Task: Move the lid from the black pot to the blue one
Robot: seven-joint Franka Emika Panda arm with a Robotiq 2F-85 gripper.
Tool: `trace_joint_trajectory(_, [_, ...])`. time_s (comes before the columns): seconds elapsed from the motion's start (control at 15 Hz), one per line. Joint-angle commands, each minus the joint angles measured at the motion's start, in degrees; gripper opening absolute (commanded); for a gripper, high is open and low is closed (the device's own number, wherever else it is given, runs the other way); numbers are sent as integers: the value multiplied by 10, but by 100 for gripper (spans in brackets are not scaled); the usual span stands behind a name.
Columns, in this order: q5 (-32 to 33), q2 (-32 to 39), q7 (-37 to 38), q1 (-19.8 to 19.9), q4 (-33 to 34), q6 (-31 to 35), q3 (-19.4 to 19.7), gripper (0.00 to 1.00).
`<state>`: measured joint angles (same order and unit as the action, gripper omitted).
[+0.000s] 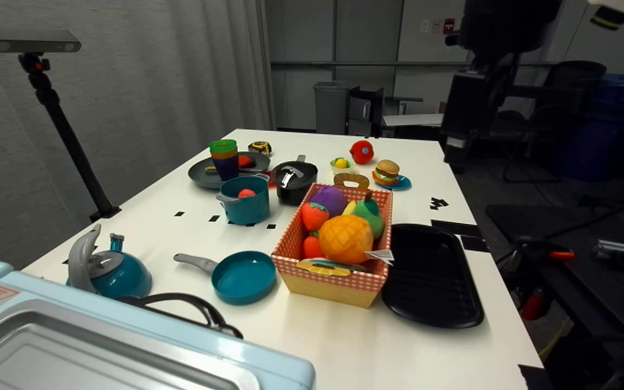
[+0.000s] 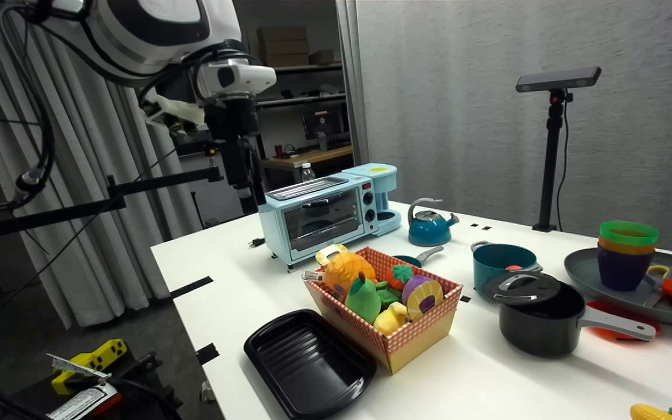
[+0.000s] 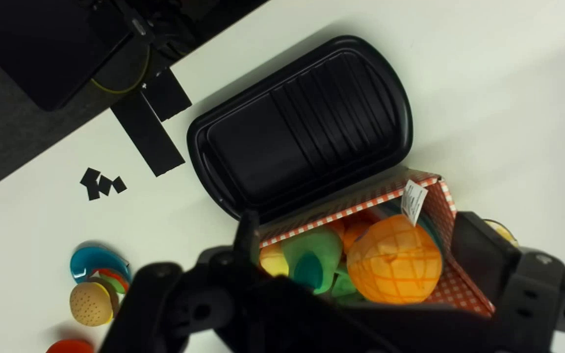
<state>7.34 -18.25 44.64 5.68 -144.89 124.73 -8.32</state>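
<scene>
The dark round lid (image 2: pixel 531 290) with a grey handle sits off-centre on the black pot (image 2: pixel 540 332), leaving part of its opening uncovered. The lid (image 1: pixel 297 173) and the black pot (image 1: pixel 290 196) also show in an exterior view. The blue pot (image 1: pixel 247 208) stands beside the black pot, open at the top, with a reddish thing inside. The blue pot (image 2: pixel 502 256) shows in both exterior views. My gripper (image 3: pixel 358 220) is open and empty, high above the fruit basket and black tray in the wrist view. My gripper (image 2: pixel 248 198) is far from both pots.
A checked basket (image 1: pixel 290 238) of toy fruit stands between the black tray (image 1: pixel 428 276) and the pots. A teal frying pan (image 1: pixel 244 276), a kettle (image 1: pixel 119 273) and a toaster oven (image 2: pixel 324 219) are near. A grey plate (image 2: pixel 584 268) with stacked cups stands beside the pots.
</scene>
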Motion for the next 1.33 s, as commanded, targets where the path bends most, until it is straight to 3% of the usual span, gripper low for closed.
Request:
trace_joint_trajectory(0.0, [28,58,25,17,43,10,20,100])
trace_joint_trajectory(0.47, [30,133,1,24,126,5,84,100])
trace_joint_trajectory(0.93, [40,191,-152,23,203,7,131,100])
trace_joint_trajectory(1.27, [34,231,-207,24,251,-5,154,100])
